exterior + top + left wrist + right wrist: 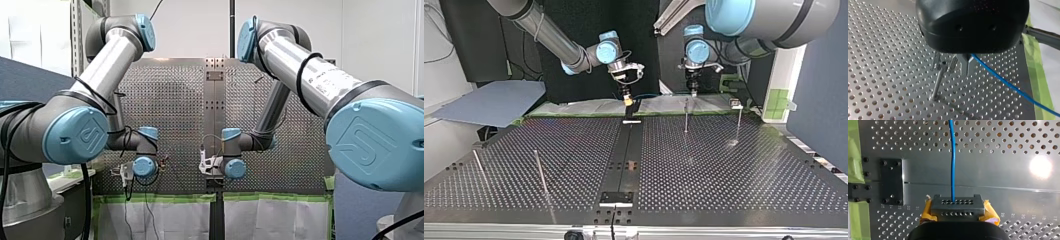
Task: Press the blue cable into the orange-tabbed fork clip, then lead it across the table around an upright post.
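worktop (724, 170): dull grey metal sheet, drilled all over in a regular grid of small round holes. down its middle runs a smooth undrilled rail (626, 160), dark in the top view, bright and brushed in the right wrist view.

right gripper (956, 207): hangs over the rail's far end in the top view. jaws together, clamped on the cable (953, 157). the tips read as a squared grey metal block with two rows of tiny holes, flanked by crinkled yellow pads (928, 213).

cable: thin, round, glossy blue. it leaves the right jaws dead straight, crosses the rail and goes on over the holes beyond it. in the left wrist view it slants up in one smooth line to the left gripper (953, 65), clear of the sheet.

left gripper: rounded matt black housing, off the rail, to its right in the top view. jaws: cannot tell whether apart or together, nor whether they hold the cable.

post (937, 83): slim straight steel pin, upright in a hole, its top up at the left gripper's tip. the cable passes beside that top, apart from it.

second post (739, 122): same make, further right of the rail. two more pins (540, 170) stand left of the rail.

black plate (891, 181): flat, rectangular, screwed down at the rail's end, beside wrinkled green tape (853, 152).
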Robot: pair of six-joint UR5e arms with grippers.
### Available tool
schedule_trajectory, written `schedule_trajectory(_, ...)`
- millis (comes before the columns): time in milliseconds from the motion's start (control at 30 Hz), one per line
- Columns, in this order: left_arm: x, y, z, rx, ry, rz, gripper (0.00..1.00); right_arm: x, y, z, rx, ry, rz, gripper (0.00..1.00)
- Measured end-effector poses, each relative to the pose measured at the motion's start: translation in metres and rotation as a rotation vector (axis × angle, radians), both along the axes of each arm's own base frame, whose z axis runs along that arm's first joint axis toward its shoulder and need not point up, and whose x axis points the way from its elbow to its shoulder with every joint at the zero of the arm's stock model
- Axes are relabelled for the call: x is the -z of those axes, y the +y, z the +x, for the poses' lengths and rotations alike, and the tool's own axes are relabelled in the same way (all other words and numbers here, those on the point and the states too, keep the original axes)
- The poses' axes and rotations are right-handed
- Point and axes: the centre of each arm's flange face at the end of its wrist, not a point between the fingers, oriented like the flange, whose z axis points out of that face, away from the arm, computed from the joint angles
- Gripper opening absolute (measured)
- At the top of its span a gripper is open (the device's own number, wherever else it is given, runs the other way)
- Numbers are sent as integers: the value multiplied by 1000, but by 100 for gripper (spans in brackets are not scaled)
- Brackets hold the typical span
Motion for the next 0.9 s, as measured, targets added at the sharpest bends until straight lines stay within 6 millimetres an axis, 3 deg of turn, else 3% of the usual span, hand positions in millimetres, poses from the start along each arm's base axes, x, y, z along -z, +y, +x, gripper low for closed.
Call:
schedule_trajectory(267, -6, 6, 21, -12, 23, 20, 0, -3, -1, 4, -4, -2, -3, 0)
schedule_trajectory(900, -11, 28, 50, -42, 69, 27, 0, -9, -10, 8, 1, -10, -18, 0)
